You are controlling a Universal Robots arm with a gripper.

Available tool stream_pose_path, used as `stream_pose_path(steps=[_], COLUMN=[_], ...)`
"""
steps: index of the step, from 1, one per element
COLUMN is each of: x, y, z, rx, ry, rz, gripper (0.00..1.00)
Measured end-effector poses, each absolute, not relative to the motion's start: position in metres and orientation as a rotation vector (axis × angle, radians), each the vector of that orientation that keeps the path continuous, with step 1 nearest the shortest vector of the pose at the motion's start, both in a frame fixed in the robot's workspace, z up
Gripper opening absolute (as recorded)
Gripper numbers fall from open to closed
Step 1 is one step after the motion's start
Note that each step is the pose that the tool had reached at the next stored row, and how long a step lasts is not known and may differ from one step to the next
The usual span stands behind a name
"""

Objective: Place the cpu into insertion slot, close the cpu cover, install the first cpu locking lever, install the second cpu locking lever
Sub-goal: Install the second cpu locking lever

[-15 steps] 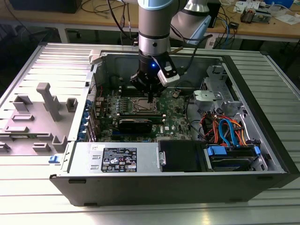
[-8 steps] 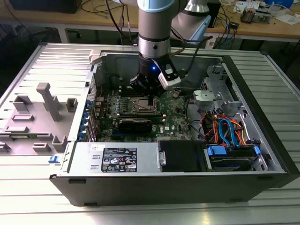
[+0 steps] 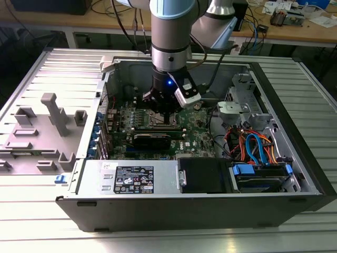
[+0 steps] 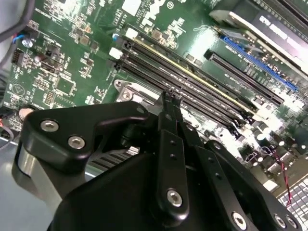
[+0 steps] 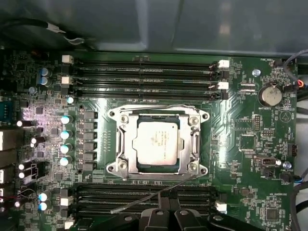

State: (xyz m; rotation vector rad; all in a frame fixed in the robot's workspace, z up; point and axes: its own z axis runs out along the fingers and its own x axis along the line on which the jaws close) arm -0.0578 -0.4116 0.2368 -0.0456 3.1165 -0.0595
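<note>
cpu (image 5: 157,145) under cpu cover (image 5: 126,144)

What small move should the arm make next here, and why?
Probably ease the end effector against the loose locking lever and swing it towards the insertion slot. The cpu sits seated, the cpu cover lies flat around it, and that lever juts out slantwise, apparently unlatched.

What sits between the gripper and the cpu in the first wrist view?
In the first wrist view, a thin locking lever and a bank of black memory slots lie between the gripper and the cpu.
</note>
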Motion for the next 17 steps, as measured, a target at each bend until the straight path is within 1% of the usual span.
stream_pose_path(steps=[17], x=[-0.0612], y=[-0.4116], z=[0.2368], rx=[-0.048], ry=[3.117], rz=[-0.050], gripper=[0.11])
